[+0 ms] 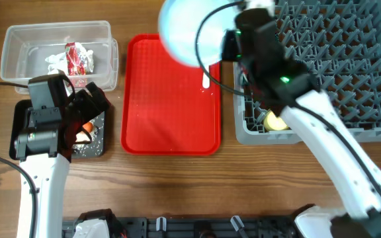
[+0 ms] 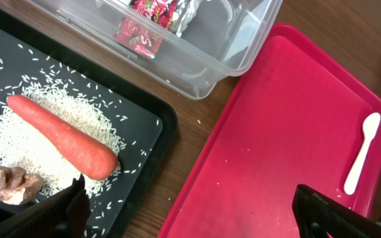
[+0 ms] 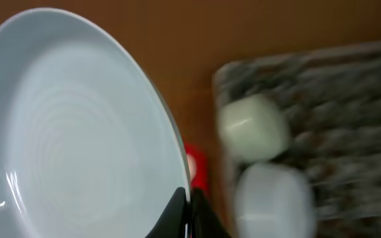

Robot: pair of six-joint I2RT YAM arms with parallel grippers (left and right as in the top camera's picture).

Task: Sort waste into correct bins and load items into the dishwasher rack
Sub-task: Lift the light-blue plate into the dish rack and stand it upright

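My right gripper (image 3: 188,213) is clamped on the rim of the blue plate (image 1: 189,30), holding it with its face mostly up above the far right corner of the red tray (image 1: 170,119). I judge tilting it on edge will let it drop upright between the pegs of the rack (image 1: 349,66) just right of the red tray. The rack's near rim is the edge to clear; its middle rows look free, and the yellow cup (image 1: 274,121) sits in the corner nearest the red tray. My left gripper (image 1: 84,114) hangs wide open and empty over the black tray (image 2: 144,165), left of the red tray, where the carrot (image 2: 61,135) lies on rice (image 2: 18,139). The white spoon (image 2: 362,152) lies along the red tray's right side, with room around it.
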